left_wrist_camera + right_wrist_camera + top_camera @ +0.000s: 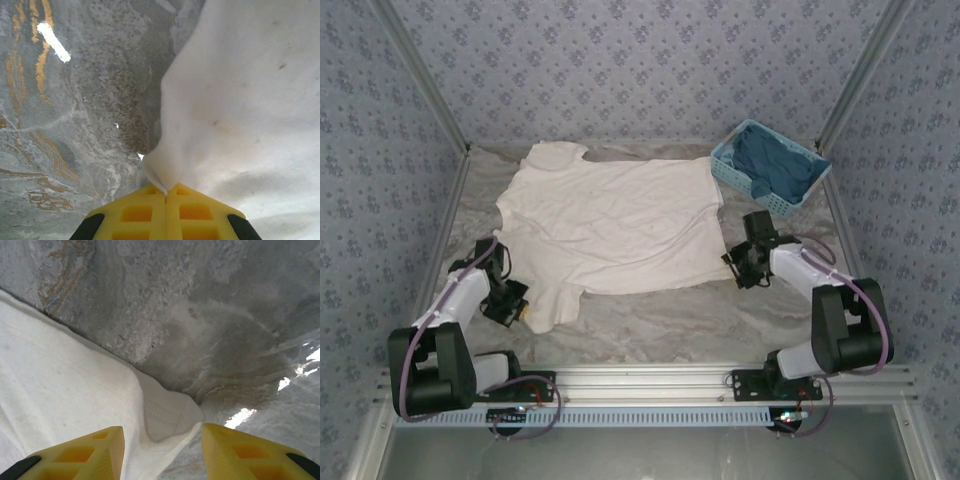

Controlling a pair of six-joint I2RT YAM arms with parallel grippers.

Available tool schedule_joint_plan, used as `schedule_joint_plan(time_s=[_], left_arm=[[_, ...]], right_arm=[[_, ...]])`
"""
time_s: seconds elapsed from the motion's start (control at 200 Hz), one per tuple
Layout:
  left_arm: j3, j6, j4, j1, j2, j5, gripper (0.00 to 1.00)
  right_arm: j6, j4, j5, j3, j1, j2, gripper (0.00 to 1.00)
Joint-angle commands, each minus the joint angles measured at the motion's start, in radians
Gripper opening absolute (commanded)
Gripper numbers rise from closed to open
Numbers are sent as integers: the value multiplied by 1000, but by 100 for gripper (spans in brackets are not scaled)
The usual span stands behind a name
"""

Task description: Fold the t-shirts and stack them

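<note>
— T-shirt (610,225) first: where is it, and on what?
— Spread flat at the centre of a grey marbled table (720,320), collar toward 9 o'clock. Blue flowered wallpaper (640,60) covers three sides, and an aluminium rail (650,380) runs along 6 o'clock.
— Anything hard to read?
— The basket (725,168) at 2 o'clock holds dark blue cloth (775,165); I can't tell how many pieces. From overhead, the left gripper (166,194) at 8 o'clock hides the very edge it holds.
— Jaws?
— The left is clenched on a cream edge, which rises to a peak between the yellow fingers (195,212). The right gripper (162,435), at 4 o'clock, is released, jaws apart with a hem corner lying on the table between them.
— Counts?
— One T-shirt, one basket, two arms, two grippers.
</note>
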Motion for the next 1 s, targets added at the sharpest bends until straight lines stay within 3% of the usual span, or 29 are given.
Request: schedule_joint_plan(time_s=[0.0,0.135,0.26,0.305,0.615,0.789,0.994], left_arm=[[-3,-22,-36,-4,-23,-15,0],[1,-31,-43,-4,-34,-16,0],[15,-49,-66,-4,-67,-30,0],[23,-64,-80,-4,-85,-37,0],[57,-248,-193,-49,-247,-86,0],[34,-369,-315,-73,-422,-113,0],[48,-359,-324,-135,-493,-133,0]], right_arm=[[43,10,-9,1,13,34,46],[53,-2,-9,-7,20,59,37],[62,-30,-8,-31,23,44,13],[62,-53,2,-36,25,26,0],[0,-308,30,-96,37,-203,0],[-25,-407,30,-180,50,-342,0],[-3,-457,64,-219,66,-472,0]])
